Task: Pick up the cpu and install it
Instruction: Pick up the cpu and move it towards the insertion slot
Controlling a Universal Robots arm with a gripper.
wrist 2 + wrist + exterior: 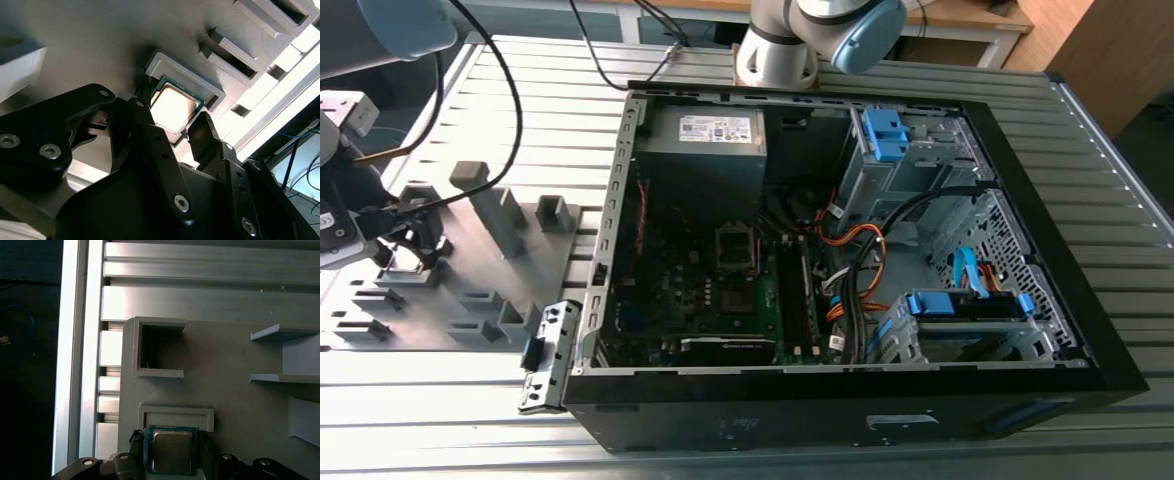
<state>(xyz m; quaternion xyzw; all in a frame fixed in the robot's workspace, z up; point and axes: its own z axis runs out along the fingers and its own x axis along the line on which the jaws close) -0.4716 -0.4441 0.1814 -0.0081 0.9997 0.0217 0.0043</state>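
Evidently the black two-fingered gripper (172,112) was clamped on opposite thin rims of the small, flat, silver-topped square cpu (172,452), just beside its raised grey plastic nest (175,414): probably light, stiff, slippery and fragile, so best held edgewise.

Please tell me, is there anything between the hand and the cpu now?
Nothing visible stands between them. In both wrist views the hand is right at the cpu, which lies in its grey holder with its shiny top bare.
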